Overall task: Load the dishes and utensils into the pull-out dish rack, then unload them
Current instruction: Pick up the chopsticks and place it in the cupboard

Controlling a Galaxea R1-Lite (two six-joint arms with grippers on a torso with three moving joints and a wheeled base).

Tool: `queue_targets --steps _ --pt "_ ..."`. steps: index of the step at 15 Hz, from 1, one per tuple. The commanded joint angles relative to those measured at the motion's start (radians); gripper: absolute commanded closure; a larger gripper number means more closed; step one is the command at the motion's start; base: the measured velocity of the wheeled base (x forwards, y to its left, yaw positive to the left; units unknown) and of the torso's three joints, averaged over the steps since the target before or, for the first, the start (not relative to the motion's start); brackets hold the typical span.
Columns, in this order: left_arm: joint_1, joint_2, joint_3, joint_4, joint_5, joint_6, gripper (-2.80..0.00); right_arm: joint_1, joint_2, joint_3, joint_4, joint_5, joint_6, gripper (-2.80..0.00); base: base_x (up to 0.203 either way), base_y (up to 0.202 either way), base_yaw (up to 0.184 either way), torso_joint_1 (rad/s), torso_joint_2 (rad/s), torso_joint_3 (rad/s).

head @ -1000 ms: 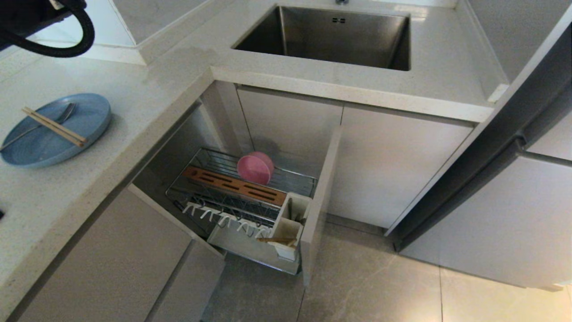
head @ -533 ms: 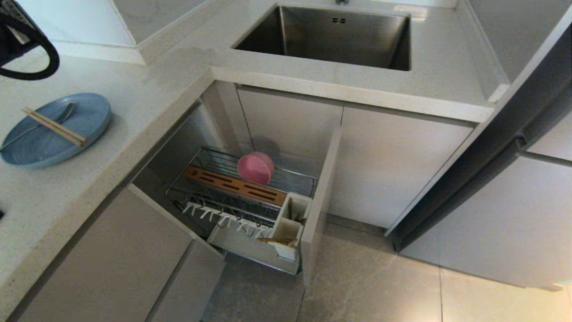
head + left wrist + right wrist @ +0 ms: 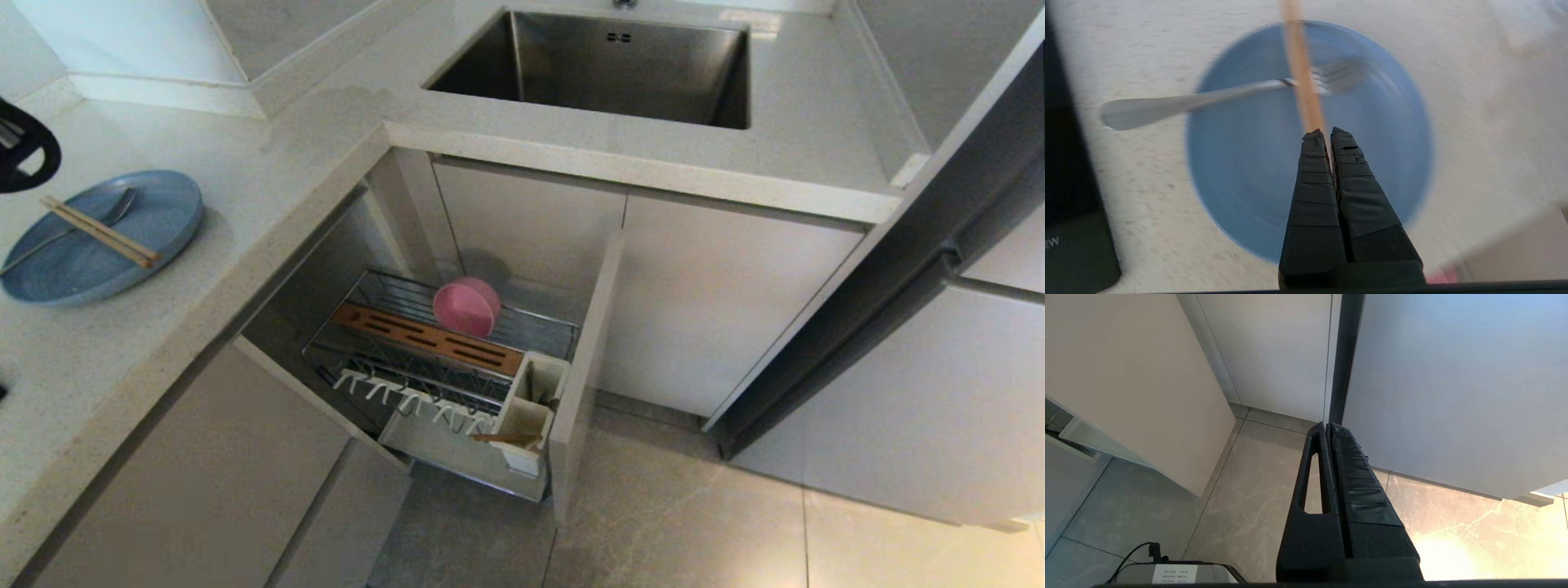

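step: we hover left gripper (image 3: 1329, 132) pinched shut, empty | target: chopsticks (image 3: 1300, 73) just ahead of fingertips, crossing fork (image 3: 1220, 92) on plate (image 3: 1241, 179) beneath | bowl (image 3: 465, 307) racked, well apart | right gripper (image 3: 1327, 425) closed, parked

Steel sink (image 3: 604, 69) sunk in speckled countertop (image 3: 269, 163); grey tiled floor (image 3: 694, 523) below closed cabinet doors (image 3: 718, 318)

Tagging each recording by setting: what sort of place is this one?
Most likely a home kitchen: a steel sink set in a pale stone countertop, and a pull-out dish rack drawn out from the cabinet below, holding a pink bowl.
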Motion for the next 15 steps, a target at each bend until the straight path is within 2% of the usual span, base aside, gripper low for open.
queue_targets --steps 1,4,6,15 --pt "0.038 0.035 0.002 0.001 -0.012 -0.031 0.0 0.0 0.0 0.009 0.0 0.0 0.0 0.0 0.0 0.0 0.0 0.0 0.0 0.0" --pt "0.05 0.059 0.01 -0.003 -0.15 -0.142 0.0 0.0 0.0 0.009 0.0 0.0 0.0 0.0 0.0 0.0 0.0 0.0 0.0 0.0" --pt "0.049 0.059 0.038 -0.003 -0.207 -0.154 0.0 0.0 0.0 0.008 0.0 0.0 0.0 0.0 0.0 0.0 0.0 0.0 0.0 0.0" --pt "0.046 0.054 0.066 -0.043 -0.223 -0.152 0.0 0.0 0.0 0.008 0.0 0.0 0.0 0.0 0.0 0.0 0.0 0.0 0.0 0.0"
